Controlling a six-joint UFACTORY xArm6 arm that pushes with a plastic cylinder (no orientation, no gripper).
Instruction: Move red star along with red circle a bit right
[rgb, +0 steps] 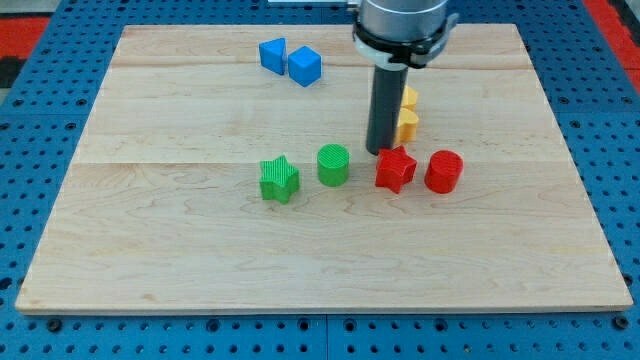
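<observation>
With no hand to clench, our tip (379, 151) sits just far-left of the red star (395, 168), which lies just left of the red circle (443, 171), so an off-centre push could, we judge, skew the star past the circle.

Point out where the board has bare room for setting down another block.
Bare: the strip along the view's bottom below the green star and red circle, and the view's left side. Crowded: mid-board, where my tip stands by the red star and yellow blocks.

Wooden board (200, 260) bearing coloured blocks (334, 164)
</observation>
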